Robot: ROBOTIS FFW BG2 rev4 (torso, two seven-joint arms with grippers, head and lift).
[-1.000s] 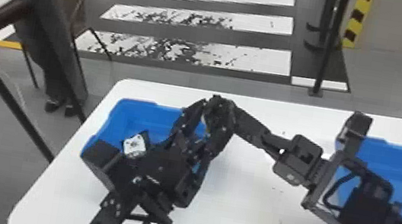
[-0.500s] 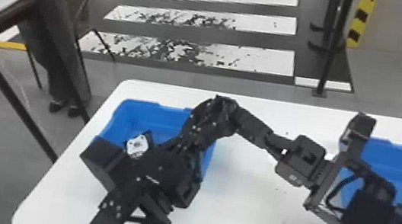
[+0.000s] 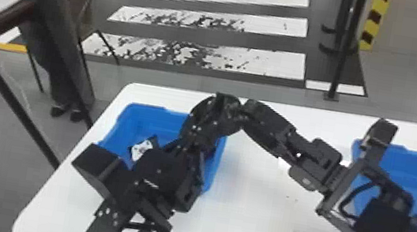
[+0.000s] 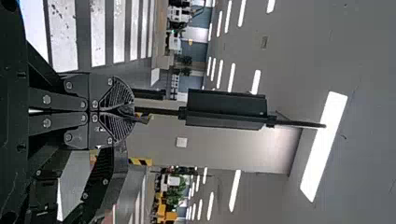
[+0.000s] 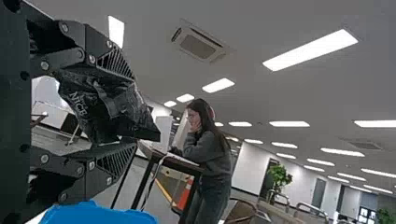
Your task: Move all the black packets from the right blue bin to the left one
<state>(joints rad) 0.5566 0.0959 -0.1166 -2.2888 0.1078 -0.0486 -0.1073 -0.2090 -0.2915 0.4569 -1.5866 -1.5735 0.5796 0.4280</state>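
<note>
While the right tool [image 5: 134, 110] opens to let go of a packet [image 5: 95, 106] — left tool [image 4: 132, 112] closed — this transfer likely next needs the packet to land in the left bin [image 3: 147, 116].

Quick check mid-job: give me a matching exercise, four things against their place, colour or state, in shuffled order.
1. Left tool
2. Packet with pale lettering
3. White-patched packet
4. Tabletop

A. White
B. Inside the left bin
C. Fingers together
D. Between the fingers of the right tool

Pairs: 1-C; 2-D; 3-B; 4-A
</note>
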